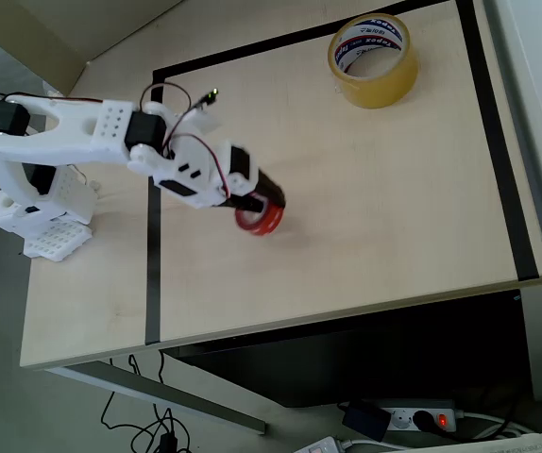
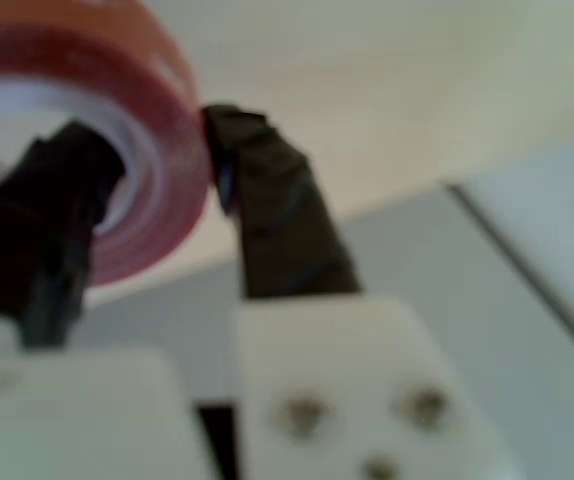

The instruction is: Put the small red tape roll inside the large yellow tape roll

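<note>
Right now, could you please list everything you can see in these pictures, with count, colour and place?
small tape roll: one, red, mid-table, gripped through its wall, one finger in the hole, one outside.
large tape roll: one, pale yellow, far right of the table in the overhead view.
table: one, light wood with black tape lines.
power strip: one, white, on the floor.
cables: several, dark, on the floor.
arm: one, white.
gripper: one, black fingers, shut on the small tape roll.

Glossy translucent small red tape roll (image 2: 157, 150); matt pale wood-grain table (image 1: 365, 208); white plastic arm (image 1: 82, 137).
</note>
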`<action>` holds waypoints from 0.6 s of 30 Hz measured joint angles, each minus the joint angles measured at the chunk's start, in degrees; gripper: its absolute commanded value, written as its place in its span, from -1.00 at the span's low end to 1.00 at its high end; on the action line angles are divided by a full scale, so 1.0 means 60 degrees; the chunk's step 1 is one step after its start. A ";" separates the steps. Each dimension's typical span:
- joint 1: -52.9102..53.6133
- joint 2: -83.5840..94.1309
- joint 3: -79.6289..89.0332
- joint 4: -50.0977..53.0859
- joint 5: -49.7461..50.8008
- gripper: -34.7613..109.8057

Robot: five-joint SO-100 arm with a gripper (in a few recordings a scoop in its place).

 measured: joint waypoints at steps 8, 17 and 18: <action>-0.1084 -0.0352 -0.2827 0.0278 -0.0015 -0.52; -0.1787 -0.2300 -0.6182 0.0322 -0.0015 -0.52; -0.1860 -0.2666 -0.6694 0.0322 -0.0015 -0.52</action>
